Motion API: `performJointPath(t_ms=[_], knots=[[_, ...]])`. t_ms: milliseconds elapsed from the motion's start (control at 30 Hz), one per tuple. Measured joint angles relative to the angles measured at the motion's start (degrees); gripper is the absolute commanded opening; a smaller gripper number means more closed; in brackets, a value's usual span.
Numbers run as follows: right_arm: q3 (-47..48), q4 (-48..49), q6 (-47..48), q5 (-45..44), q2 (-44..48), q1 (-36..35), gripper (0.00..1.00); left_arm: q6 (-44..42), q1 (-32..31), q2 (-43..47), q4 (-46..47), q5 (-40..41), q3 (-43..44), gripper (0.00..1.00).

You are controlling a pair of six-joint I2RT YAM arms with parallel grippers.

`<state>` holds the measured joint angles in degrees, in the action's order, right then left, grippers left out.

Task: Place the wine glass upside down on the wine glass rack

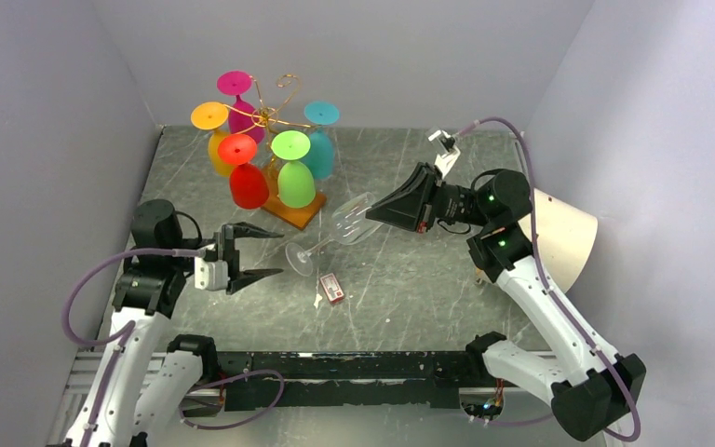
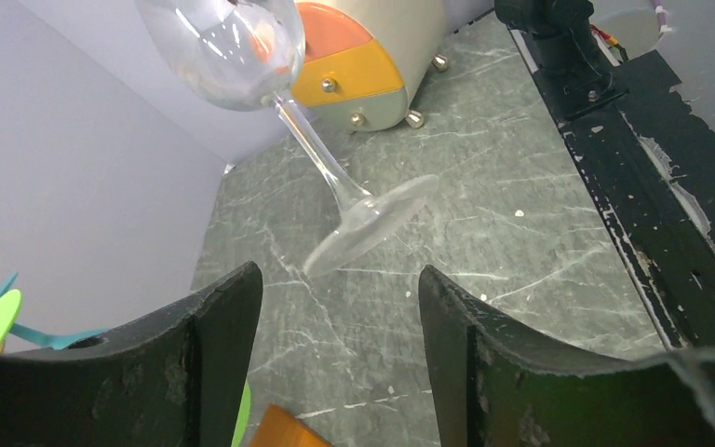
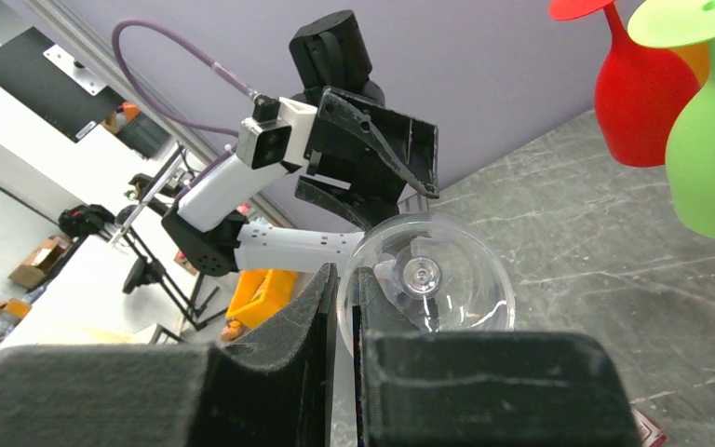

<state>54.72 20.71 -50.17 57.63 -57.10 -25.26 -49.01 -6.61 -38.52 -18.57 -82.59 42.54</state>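
- Right end effector (image 1: 373, 212): clenched on the rim of the wine glass (image 1: 352, 223). In its wrist view the thin bowl wall is pinched between the two fingers (image 3: 321, 312), one apparently inside the bowl and one outside.
- Wine glass, as held: clear and plain, with a rounded bowl, a slender stem and a flat round foot. It is tipped nearly level, with the bowl at the right end effector and the stem and foot pointing away from it. The foot is clear of the counter (image 1: 410, 279).
- Reason for the hold, as judged: a rim grip leaves the stem and foot free for the other arm to take.
- Left end effector (image 1: 265, 251): released, jaws spread wide. The foot sits just ahead of its fingertips, apart from them, which reads as a hand-over being lined up.
- Wine glass rack (image 1: 303, 214): beyond the left end effector, well apart from the glass. Five coloured glasses (image 1: 295, 182) hang on it bowl-down, and one gold scroll at the top back looks free.
- Small red box (image 1: 332, 287): on the counter, near the foot.
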Motion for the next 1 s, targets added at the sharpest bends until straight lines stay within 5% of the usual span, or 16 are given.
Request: performJointPath(t_ms=[400,733,1000], knots=[[0.02,3.32,-2.32,-0.66,-3.67,-2.47,0.0,-16.46,-2.32,-8.59,-16.13,-2.64,9.05,0.59],[0.02,7.41,-4.46,-1.07,-5.01,-3.67,0.0,-16.15,-4.15,-6.47,-16.46,-1.36,7.32,0.52],[0.02,7.96,-4.87,-1.57,-5.49,-4.9,0.0,-20.09,-4.39,-8.26,-20.59,-1.27,8.41,0.32]])
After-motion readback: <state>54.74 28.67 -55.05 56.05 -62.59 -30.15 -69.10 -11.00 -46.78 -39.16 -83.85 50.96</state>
